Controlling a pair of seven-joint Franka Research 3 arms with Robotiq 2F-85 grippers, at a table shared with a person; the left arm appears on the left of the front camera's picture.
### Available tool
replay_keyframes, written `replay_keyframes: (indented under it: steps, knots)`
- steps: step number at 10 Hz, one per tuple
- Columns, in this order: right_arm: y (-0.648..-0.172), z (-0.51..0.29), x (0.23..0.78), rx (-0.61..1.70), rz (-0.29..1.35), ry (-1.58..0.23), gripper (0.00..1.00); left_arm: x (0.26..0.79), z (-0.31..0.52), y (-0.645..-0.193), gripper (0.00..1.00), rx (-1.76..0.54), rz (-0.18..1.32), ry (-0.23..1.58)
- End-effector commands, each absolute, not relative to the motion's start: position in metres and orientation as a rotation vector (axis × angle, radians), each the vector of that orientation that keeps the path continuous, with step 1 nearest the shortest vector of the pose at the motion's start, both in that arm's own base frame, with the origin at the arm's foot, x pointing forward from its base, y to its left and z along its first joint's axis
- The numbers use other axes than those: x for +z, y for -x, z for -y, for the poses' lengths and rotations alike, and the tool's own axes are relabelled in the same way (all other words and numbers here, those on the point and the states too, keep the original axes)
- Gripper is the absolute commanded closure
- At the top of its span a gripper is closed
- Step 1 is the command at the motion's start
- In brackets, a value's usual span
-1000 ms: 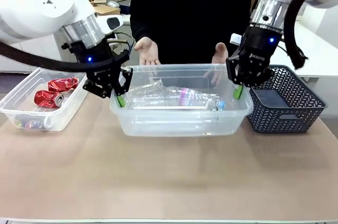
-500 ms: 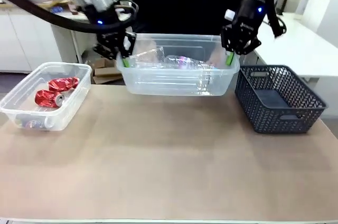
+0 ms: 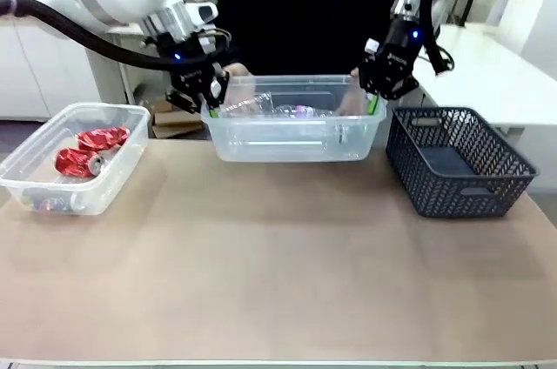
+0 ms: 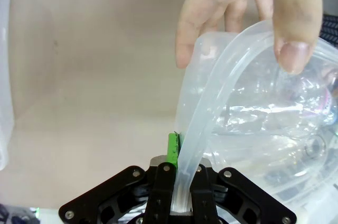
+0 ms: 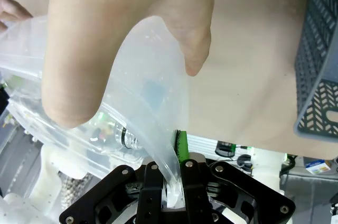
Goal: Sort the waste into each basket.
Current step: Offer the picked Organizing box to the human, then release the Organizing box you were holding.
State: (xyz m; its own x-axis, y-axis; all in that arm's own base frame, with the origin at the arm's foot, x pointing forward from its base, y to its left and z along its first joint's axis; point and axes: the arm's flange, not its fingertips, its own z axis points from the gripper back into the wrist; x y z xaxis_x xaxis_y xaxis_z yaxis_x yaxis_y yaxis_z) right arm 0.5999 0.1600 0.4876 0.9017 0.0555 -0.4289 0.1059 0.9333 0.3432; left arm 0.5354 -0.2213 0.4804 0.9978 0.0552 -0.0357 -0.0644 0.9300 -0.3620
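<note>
The bottle tub (image 3: 296,130) has travelled toward twelve o'clock, into the person's hands (image 4: 248,12); left fingers (image 4: 177,155) and right fingers (image 5: 177,150) clamp its opposite end rims.

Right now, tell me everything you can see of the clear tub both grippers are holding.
The clear tub is see-through plastic, rectangular, with rounded corners and a rolled rim. It holds clear bottles, one with a pinkish label. The left gripper and right gripper pinch its end rims, and the person's hands grip the far rim. It is held level above the table's far edge.
</note>
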Motion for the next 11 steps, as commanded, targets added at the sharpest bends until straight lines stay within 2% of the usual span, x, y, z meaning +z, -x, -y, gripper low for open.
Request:
replay_keyframes:
  steps: [1, 10, 11]
  knots:
    - [-0.5964, -0.1605, 0.4974, -0.021, -0.43, -0.362, 0.96, 0.4898, 0.2253, -0.5305, 0.97, 0.042, 0.003, 0.345]
    - [-0.5964, -0.1605, 0.4974, -0.021, -0.43, -0.362, 0.96, 0.4898, 0.2253, -0.5305, 0.97, 0.042, 0.003, 0.345]
    - [-0.5982, -0.164, 0.4928, -0.02, -0.434, -0.358, 0.6, 0.4904, 0.231, -0.5294, 0.48, 0.016, -0.002, 0.347]
